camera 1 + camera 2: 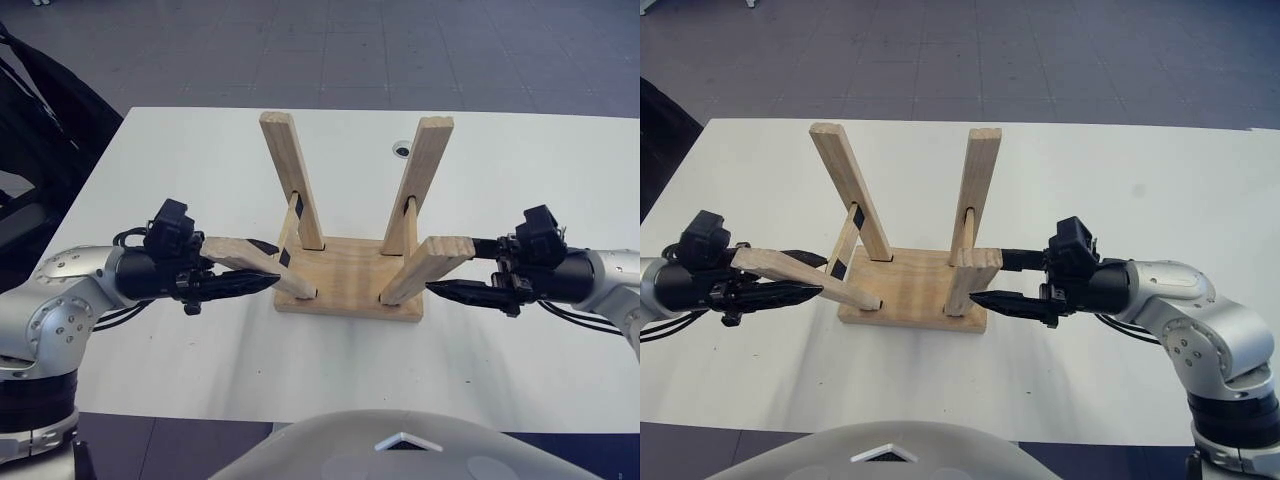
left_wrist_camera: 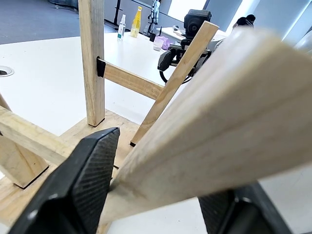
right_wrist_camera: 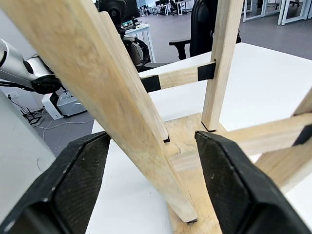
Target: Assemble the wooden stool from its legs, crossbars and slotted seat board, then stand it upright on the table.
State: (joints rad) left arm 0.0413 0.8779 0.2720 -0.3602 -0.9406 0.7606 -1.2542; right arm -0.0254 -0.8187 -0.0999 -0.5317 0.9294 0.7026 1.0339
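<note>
Stool (image 1: 350, 285) inverted, well inside table (image 1: 180, 180) edges

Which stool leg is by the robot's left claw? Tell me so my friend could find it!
On the white table lies the seat board, its legs pointing up. Find the near left leg, at the board's near left corner, slanting out toward the robot's left. It alone has the left gripper alongside it.

Right gripper (image 3: 155, 181): fingers (image 3: 73, 187) spread, straddling slanted leg (image 3: 97, 83). Leg's lower end meets seat board (image 3: 183, 129). Behind, upright leg (image 3: 222, 58) carries black-tipped crossbar (image 3: 178, 76). White table (image 3: 273, 73) beneath.
</note>
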